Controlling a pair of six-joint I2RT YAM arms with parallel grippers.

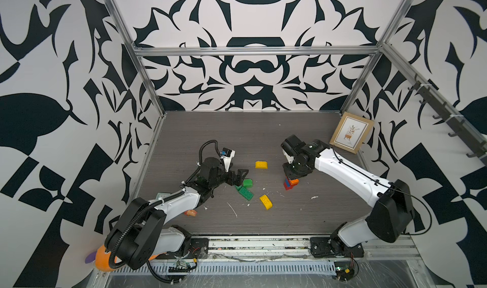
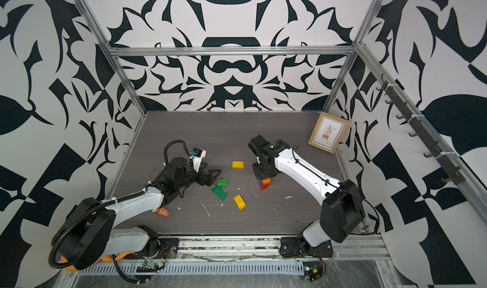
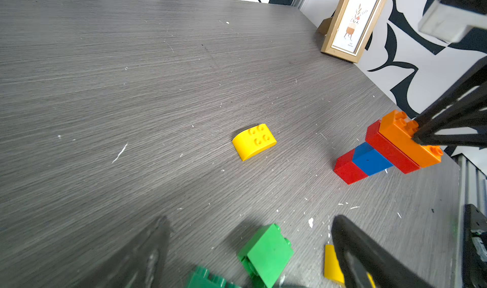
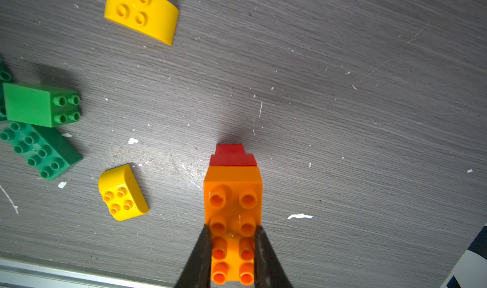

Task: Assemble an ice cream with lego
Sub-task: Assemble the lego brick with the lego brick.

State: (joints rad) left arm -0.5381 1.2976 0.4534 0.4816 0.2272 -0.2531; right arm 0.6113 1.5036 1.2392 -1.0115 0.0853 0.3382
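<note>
Right wrist view: my right tool (image 4: 233, 228) is clamped on the orange brick (image 4: 233, 176), jaws pinching its two long sides. That brick caps the stack (image 3: 369, 157), with red, blue and red beneath it, standing right of the worktop's (image 1: 210, 131) middle, toward the right edge. I read this as seating the cone's top layer; no scoop is on yet.

Left tool (image 1: 238, 178) hangs spread wide and empty, just beside the light green brick (image 4: 31, 105). That one seems tipped on its side, against the dark green brick (image 4: 39, 152) near the worktop's centre. The far yellow dome (image 4: 142, 12) and the near yellow dome (image 4: 122, 193) lie loose, studs showing.

Next, I'd say: hold the stack steady, close the left tool on a green brick and square it over the orange studs. Press straight down, or the tower could tip.
</note>
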